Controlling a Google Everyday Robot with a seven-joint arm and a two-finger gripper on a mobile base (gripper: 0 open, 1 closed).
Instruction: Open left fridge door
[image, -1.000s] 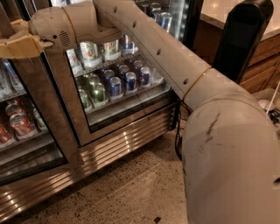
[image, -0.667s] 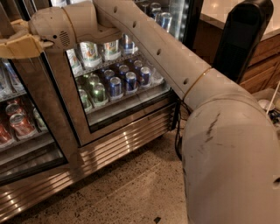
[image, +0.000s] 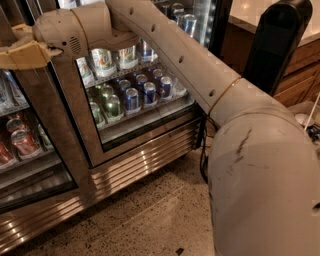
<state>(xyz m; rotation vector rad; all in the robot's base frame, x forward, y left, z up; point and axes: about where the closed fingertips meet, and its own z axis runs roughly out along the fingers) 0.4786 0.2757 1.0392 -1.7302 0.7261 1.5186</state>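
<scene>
Beige two-finger gripper (image: 17, 52) at upper left of frame, by top of door's right-hand stile; touching or just beside, can't tell. Pincer state: can't tell (released vs clenched not visible). Left fridge door, tall clear-glass pane in wide bronze-brown brushed-metal frame (image: 75, 135), fills left-centre of frame, looks angled out from cabinet. Judgement: heavy, stiff, swings on hinge; glass fragile, metal prob. slick. Take hold on frame edge near upper left, not pane. Green & blue drink cans (image: 131, 97) on shelves behind glass.
</scene>
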